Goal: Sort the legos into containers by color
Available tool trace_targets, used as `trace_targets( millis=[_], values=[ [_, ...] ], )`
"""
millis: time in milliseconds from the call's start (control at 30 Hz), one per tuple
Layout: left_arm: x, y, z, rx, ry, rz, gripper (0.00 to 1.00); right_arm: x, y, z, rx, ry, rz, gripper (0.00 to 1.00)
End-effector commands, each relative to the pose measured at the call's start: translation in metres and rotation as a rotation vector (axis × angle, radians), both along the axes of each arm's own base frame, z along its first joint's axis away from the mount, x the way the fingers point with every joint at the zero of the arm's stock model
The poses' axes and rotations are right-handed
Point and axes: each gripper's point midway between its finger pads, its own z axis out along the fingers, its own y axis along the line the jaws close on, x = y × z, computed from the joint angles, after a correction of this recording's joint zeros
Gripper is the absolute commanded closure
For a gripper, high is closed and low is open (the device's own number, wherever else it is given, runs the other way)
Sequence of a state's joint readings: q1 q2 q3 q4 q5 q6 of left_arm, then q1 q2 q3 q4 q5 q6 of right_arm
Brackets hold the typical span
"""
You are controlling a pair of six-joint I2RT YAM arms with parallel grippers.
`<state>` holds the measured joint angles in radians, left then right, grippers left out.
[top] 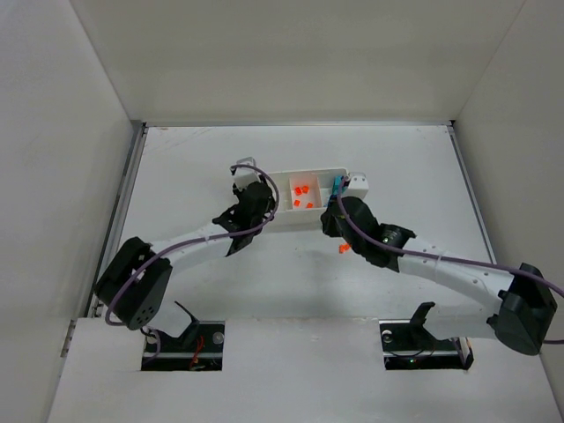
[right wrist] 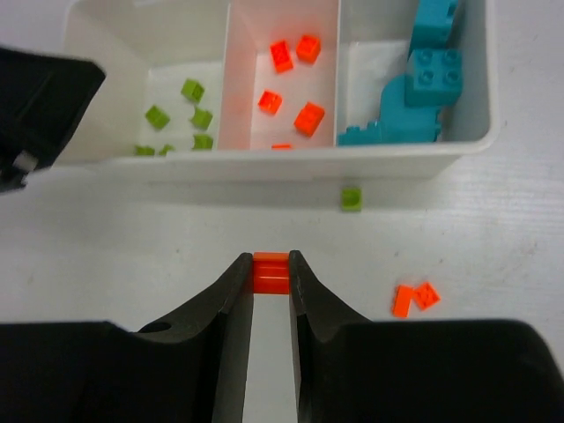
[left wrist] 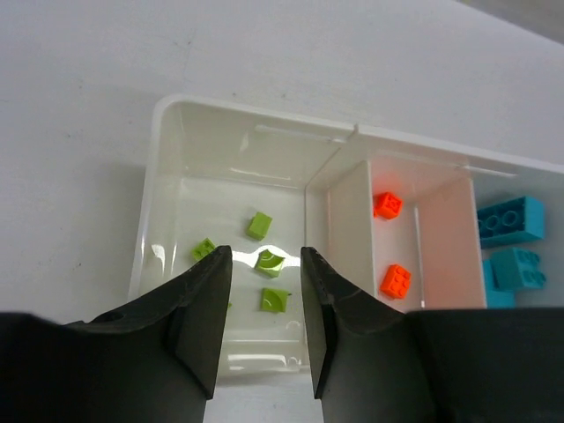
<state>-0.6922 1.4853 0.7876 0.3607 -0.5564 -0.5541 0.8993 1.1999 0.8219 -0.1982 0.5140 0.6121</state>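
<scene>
White plastic tray (right wrist: 264, 164) wall sits just ahead of my right gripper (right wrist: 270, 263), bare table (right wrist: 132, 238) between them. That gripper pinches an orange brick (right wrist: 270, 273), jaws narrow, well above the table. One green brick (right wrist: 352, 198) and two orange bricks (right wrist: 414, 298) lie loose near the wall. My left gripper (left wrist: 263, 257) hangs over the green compartment (left wrist: 176, 220), jaws parted and empty. Both arms reach forward, angled inward.

I see a plain white worktop (top: 194, 167) carrying the white tray (right wrist: 291, 163) around its middle. One lime green brick (right wrist: 352, 199) lies loose on the worktop just near of the tray's near wall, by its right end. Two orange-red bricks (right wrist: 414, 299) lie touching each other, nearer still and slightly further right.
</scene>
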Motion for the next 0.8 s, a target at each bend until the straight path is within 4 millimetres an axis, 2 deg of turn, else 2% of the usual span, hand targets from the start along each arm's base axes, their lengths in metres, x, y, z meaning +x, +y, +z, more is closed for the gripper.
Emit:
trace_targets(
  millis=[0,167,400,633,667,767],
  values=[
    [-0.016,-0.004,0.037,-0.053,-0.096,-0.021,0.66,0.031,0.011,0.031,0.056,-0.063,0.009,0.75],
    [-0.051,-0.019,0.03,-0.05,-0.102,-0.088,0.67,0.071,0.013,0.023,0.017,-0.05,-0.032,0.75],
    [-0.099,-0.043,0.012,-0.019,-0.097,-0.176,0.67,0.102,0.027,0.002,-0.048,-0.025,-0.052,0.75],
    [-0.133,-0.07,-0.008,-0.034,-0.076,-0.217,0.67,0.125,0.041,-0.005,-0.062,-0.015,-0.066,0.74],
    [-0.136,-0.073,-0.011,-0.031,-0.071,-0.223,0.67,0.127,0.041,-0.005,-0.063,-0.014,-0.069,0.72],
    [-0.143,-0.085,-0.021,-0.032,-0.066,-0.219,0.66,0.131,0.04,-0.003,-0.049,-0.02,-0.081,0.55]
  ],
)
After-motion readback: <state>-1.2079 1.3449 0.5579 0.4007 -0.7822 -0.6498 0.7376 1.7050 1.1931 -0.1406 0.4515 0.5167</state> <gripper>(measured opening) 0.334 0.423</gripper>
